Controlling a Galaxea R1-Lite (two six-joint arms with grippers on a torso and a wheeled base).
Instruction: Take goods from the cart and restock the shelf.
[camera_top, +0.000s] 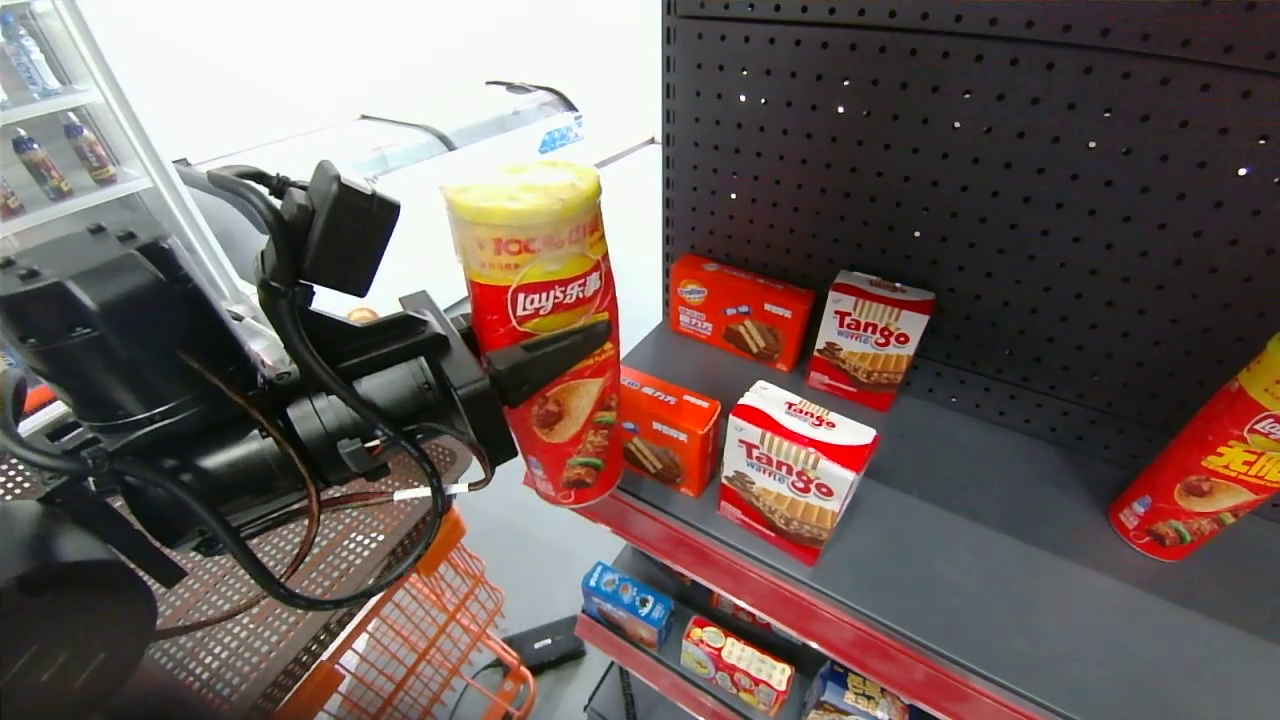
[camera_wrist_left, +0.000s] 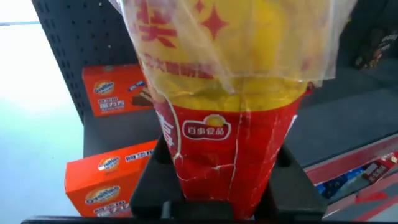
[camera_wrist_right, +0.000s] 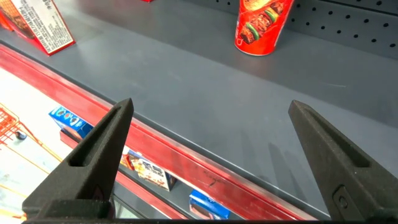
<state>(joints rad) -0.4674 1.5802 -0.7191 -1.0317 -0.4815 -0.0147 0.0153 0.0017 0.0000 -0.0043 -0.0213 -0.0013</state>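
Note:
My left gripper (camera_top: 520, 365) is shut on a red and yellow chip can (camera_top: 545, 330), held upright just off the left end of the grey shelf (camera_top: 980, 560), its base level with the red front edge. In the left wrist view the chip can (camera_wrist_left: 233, 143) stands between the black fingers (camera_wrist_left: 146, 183). My right gripper (camera_wrist_right: 217, 155) hangs open above the shelf's front part (camera_wrist_right: 249, 118), nothing between its fingers. A second chip can (camera_top: 1205, 470) stands at the shelf's right by the pegboard, also the can (camera_wrist_right: 261, 25) in the right wrist view.
On the shelf stand two orange boxes (camera_top: 738, 308) (camera_top: 665, 428) and two red and white wafer boxes (camera_top: 868, 338) (camera_top: 795, 468). An orange wire cart (camera_top: 420, 640) sits below my left arm. Lower shelves hold more packets (camera_top: 628, 602). The shelf's middle and right front are bare.

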